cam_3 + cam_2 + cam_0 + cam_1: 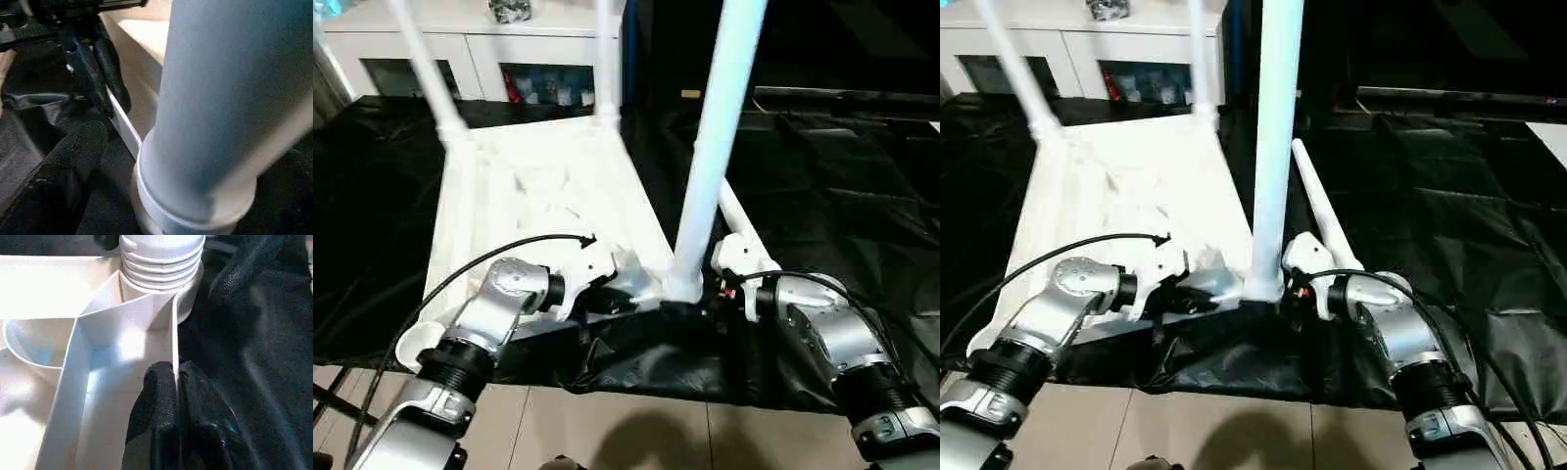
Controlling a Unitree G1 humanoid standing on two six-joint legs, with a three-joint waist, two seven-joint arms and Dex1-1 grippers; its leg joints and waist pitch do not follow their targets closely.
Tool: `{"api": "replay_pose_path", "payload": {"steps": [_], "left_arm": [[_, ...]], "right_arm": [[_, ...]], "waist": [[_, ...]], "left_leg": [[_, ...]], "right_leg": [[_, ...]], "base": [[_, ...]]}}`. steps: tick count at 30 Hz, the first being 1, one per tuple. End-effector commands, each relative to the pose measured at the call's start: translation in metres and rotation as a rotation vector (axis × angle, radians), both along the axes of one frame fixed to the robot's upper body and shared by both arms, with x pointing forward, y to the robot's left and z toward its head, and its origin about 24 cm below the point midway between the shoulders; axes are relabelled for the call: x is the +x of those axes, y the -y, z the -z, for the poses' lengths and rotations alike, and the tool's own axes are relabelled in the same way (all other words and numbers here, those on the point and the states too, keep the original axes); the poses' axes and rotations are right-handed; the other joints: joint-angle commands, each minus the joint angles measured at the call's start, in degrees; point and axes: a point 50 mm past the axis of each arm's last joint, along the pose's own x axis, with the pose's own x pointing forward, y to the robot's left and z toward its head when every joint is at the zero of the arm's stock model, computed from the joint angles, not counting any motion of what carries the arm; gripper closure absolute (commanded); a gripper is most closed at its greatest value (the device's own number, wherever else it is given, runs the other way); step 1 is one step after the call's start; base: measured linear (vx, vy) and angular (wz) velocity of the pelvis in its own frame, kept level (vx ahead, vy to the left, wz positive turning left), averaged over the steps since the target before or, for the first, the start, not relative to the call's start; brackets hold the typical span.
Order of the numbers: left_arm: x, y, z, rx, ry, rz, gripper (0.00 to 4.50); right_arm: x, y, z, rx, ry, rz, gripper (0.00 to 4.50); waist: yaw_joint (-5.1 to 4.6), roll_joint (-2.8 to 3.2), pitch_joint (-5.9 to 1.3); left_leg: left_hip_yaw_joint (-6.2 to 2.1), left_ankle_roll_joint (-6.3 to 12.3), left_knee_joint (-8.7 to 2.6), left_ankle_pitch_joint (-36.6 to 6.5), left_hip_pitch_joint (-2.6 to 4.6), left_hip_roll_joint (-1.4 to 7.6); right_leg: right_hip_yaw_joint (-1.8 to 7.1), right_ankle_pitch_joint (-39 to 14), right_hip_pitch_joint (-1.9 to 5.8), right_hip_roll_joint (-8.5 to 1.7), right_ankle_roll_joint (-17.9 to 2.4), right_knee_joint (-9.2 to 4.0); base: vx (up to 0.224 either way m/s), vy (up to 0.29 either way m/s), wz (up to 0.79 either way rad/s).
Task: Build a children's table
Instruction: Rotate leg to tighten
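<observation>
Left eye view is showing the table (543, 196) lying upside down on a black sheet (842, 176), and it is filling the centre and the left of the frame. Two legs (426, 64) are rising from its far corners at the upper left. A third leg (720, 137) is standing upright in the near right corner socket, in the middle of the frame, and its top is running out of the picture. A fourth leg (1324, 220) is lying loose on the sheet just beside the table's right edge.

At lower centre, the left gripper (607, 284) is sitting on the near rim of the table, just left of the standing leg. In the left wrist view its black fingers (161, 401) are pressed together and are pinching the thin rim wall (174, 347) between them, with the threaded foot of the leg right ahead.

At the lower right of the left eye view, the right gripper (729, 279) is waiting just beside the base of the standing leg, on its right side. In the right wrist view one black finger (73, 152) is lying apart from the leg, so the jaws are spread and are holding nothing.

A white cabinet (470, 44) is standing along the upper left edge, behind the sheet.
</observation>
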Motion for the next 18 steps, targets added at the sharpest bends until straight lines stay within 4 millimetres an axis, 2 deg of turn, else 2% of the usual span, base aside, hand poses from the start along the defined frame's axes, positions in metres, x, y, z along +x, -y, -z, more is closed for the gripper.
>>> {"api": "replay_pose_path", "payload": {"steps": [1,7,8,12,14,18], "left_arm": [[0.0014,0.0112,-0.0166,-0.053,0.059,0.072,4.5],[0.0007,0.0092,-0.0166,-0.053,0.05,0.08,4.5],[0.0011,0.0084,-0.0166,-0.052,0.051,0.075,4.5],[0.0009,0.008,-0.0159,-0.053,0.05,0.068,4.5],[0.0008,0.0078,-0.0154,-0.053,0.049,0.067,4.5],[0.0008,0.0075,-0.0151,-0.055,0.048,0.063,4.5]], "right_arm": [[-0.0015,-0.0038,-0.0015,0.003,-0.003,-0.034,0.06],[0.001,-0.004,-0.0017,-0.01,-0.012,-0.032,0.39],[0.0016,-0.0047,-0.002,-0.011,-0.016,-0.035,0.53],[0.0029,-0.0053,-0.0026,-0.001,-0.016,-0.029,0.86],[0.0034,-0.0053,-0.0024,0.002,-0.016,-0.024,1.19],[0.0032,-0.0055,-0.001,0.002,-0.031,-0.021,1.35]], "waist": [[-0.11,-0.63,-4.17],[0.03,-0.69,-4.18],[0.04,-0.99,-4.17],[0.13,-0.93,-4.18],[0.23,-0.83,-4.18],[0.46,-0.89,-4.18]], "left_leg": [[-1.01,3.66,-3.49,-13.1,0.79,3.44],[-1.02,3.47,-3.45,-12.6,0.73,3.35],[-0.99,3.55,-3.43,-12.4,0.67,3.32],[-1.0,3.57,-3.42,-12.1,0.7,3.38],[-0.99,3.57,-3.39,-12.0,0.71,3.39],[-0.96,3.49,-3.35,-12.0,0.75,3.35]], "right_leg": [[3.0,-16.2,2.77,-4.95,-11.0,-4.77],[2.94,-16.9,2.83,-4.97,-10.5,-4.8],[2.95,-16.9,2.87,-4.95,-10.4,-4.73],[2.93,-16.6,2.81,-4.95,-10.4,-4.71],[2.95,-16.3,2.77,-4.97,-10.5,-4.67],[2.97,-17.1,2.79,-5.0,-10.1,-4.75]], "base": [[0.0,0.0,0.0],[0.0,0.0,0.0],[0.0,0.0,0.0],[0.0,0.0,0.0],[0.0,0.0,0.0],[0.0,0.0,0.0]]}}
